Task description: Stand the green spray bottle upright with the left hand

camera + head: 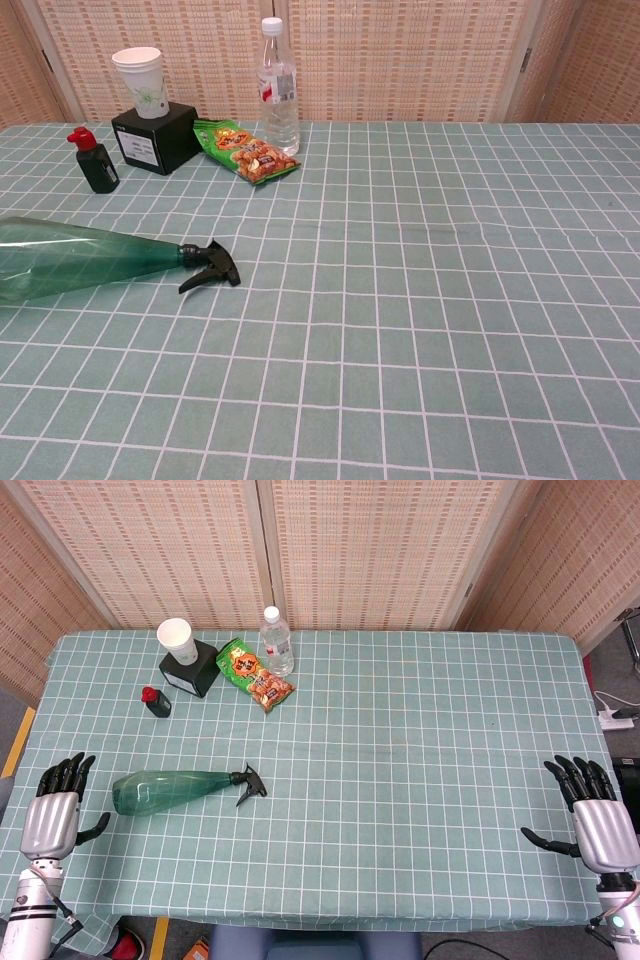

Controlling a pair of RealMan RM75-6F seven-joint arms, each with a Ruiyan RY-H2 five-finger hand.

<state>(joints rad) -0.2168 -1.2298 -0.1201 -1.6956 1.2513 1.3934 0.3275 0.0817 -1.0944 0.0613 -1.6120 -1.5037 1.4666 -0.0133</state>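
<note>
The green spray bottle [170, 789] [70, 262] lies on its side on the checked tablecloth, its black trigger nozzle [249, 784] [209, 266] pointing right. My left hand [57, 811] hovers at the table's left edge, just left of the bottle's base, fingers spread and holding nothing. At the far right edge my right hand [594, 815] also hovers open and empty. Neither hand shows in the chest view.
At the back left stand a black box [190, 670] [154, 137] with a white paper cup [177, 640] [140, 82] on it, a small dark bottle with a red cap [154, 701] [95, 160], a green snack bag [254, 675] [244, 150] and a clear water bottle [276, 640] [278, 87].
</note>
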